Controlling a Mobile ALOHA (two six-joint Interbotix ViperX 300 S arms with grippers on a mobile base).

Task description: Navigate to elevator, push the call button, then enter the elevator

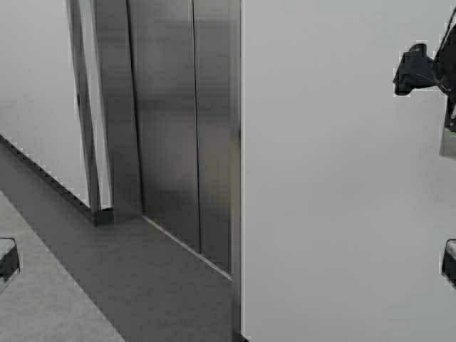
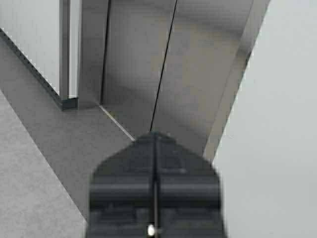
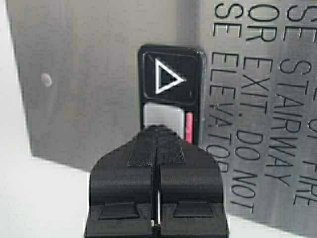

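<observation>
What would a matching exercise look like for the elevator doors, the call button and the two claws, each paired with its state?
1. elevator doors
2. call button
3. left claw
4. right claw

A. shut, tip right at the call button
B. dark, with a white triangle
C. closed, dark centre seam
D. shut, facing the elevator doors

Pairs: 1-C, 2-B, 3-D, 4-A

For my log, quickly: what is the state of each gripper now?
Left gripper: shut, holding nothing.
Right gripper: shut, holding nothing, tips at the call button.
</observation>
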